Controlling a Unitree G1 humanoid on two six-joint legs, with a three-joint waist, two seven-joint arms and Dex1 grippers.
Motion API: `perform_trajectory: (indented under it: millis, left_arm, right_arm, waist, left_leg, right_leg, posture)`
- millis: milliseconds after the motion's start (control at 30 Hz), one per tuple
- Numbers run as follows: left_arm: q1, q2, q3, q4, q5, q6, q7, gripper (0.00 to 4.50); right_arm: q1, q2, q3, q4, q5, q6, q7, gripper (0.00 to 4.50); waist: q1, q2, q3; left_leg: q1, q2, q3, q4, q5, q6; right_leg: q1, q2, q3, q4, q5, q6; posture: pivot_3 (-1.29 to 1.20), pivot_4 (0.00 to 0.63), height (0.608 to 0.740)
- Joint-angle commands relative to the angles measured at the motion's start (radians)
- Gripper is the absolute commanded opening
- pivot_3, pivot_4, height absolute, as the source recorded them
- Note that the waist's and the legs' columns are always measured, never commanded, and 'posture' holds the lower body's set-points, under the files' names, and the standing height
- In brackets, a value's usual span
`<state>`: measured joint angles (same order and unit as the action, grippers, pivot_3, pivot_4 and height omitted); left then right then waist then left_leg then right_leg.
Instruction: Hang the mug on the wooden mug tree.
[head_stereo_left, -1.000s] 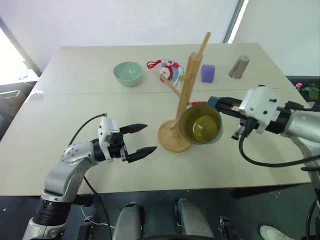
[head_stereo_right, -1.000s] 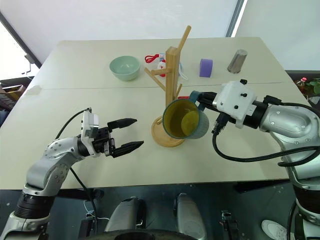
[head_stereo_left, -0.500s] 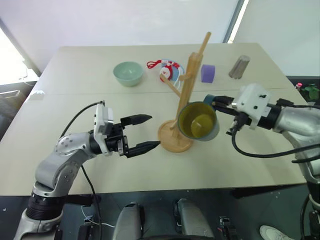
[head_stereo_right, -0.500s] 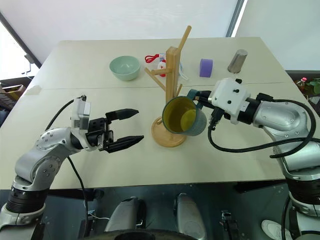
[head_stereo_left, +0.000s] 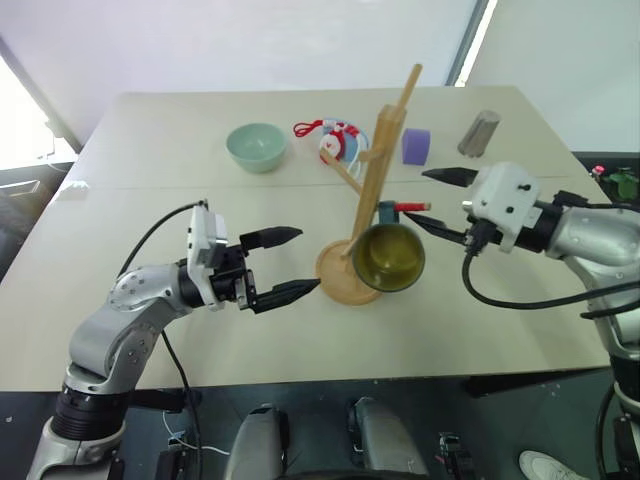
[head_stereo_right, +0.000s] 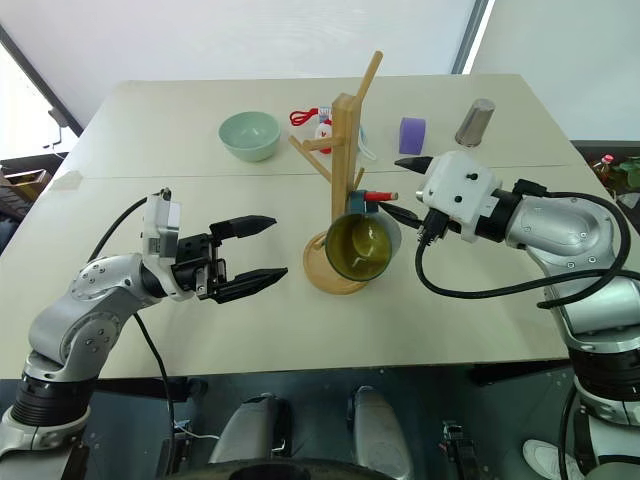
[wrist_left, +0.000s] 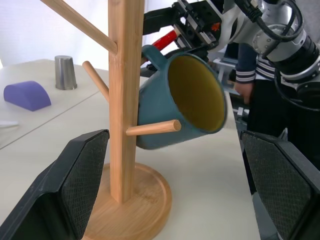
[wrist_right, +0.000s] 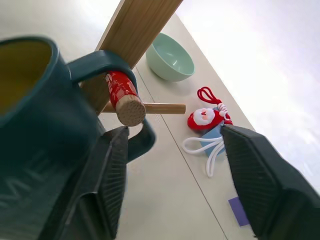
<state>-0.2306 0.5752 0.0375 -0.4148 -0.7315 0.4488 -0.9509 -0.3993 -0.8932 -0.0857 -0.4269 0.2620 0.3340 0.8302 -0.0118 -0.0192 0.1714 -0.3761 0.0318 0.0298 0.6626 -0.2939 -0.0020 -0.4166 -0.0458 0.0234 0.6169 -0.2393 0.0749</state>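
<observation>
Teal-blue, the mug (head_stereo_left: 388, 257) hangs by its handle on the red-tipped peg (wrist_right: 121, 93) of the wooden mug tree (head_stereo_left: 372, 190), both grippers' fingers apart, right gripper (head_stereo_left: 432, 199) close enough to knock it off when leaving.

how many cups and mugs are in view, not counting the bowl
2. The mug hangs by its handle on the red-tipped peg of the wooden mug tree. The purple block and the metal cup stand apart at the table's far right.
</observation>
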Motion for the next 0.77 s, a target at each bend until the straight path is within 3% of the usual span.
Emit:
perform_trajectory:
  millis: [33,133,300,500,767]
  left_arm:
    - [-0.010,-0.016,0.029,-0.011,-0.007,-0.015,0.028,4.50]
    - [-0.006,-0.026,0.045,0.024,0.010,-0.009,0.070,4.50]
    - [0.057,-0.065,0.087,0.164,0.162,-0.079,0.228,4.50]
    - [0.132,-0.154,0.127,0.306,0.309,-0.234,0.382,4.50]
    - [0.161,-0.202,0.157,0.357,0.359,-0.290,0.466,4.50]
  right_arm:
    - [0.011,-0.023,-0.099,-0.007,0.019,-0.008,-0.001,3.00]
    - [0.051,-0.001,-0.181,0.005,0.069,0.016,-0.010,3.00]
    - [0.242,0.184,-0.348,0.141,0.167,-0.009,-0.075,3.00]
    - [0.356,0.379,-0.309,0.266,0.105,-0.162,-0.171,3.00]
    - [0.359,0.441,-0.265,0.359,0.099,-0.241,-0.190,3.00]
  waist:
    - [0.001,0.000,0.000]
    - [0.002,0.000,0.000]
    - [0.002,-0.003,-0.001]
    - [-0.005,0.000,-0.001]
    - [0.000,0.000,-0.001]
  left_leg:
    - [0.000,0.000,0.000,0.000,0.000,0.000]
    - [0.000,0.000,0.000,0.000,0.000,0.000]
    - [0.002,0.000,-0.001,0.000,0.000,0.000]
    - [0.003,0.000,0.000,0.000,0.000,0.000]
    - [0.003,0.001,-0.001,0.000,0.000,0.000]
  right_leg:
    - [0.000,0.000,0.000,0.000,0.000,0.000]
    - [0.001,0.000,0.000,0.000,0.000,0.000]
    - [0.004,0.001,-0.001,-0.001,0.000,0.000]
    - [0.003,0.000,0.000,0.001,0.000,0.000]
    - [0.002,-0.001,0.000,0.002,0.000,0.000]
  posture:
    - [0.00,0.150,0.740]
    - [0.00,0.150,0.740]
    - [0.00,0.150,0.740]
    - [0.00,0.150,0.740]
    - [0.00,0.150,0.740]
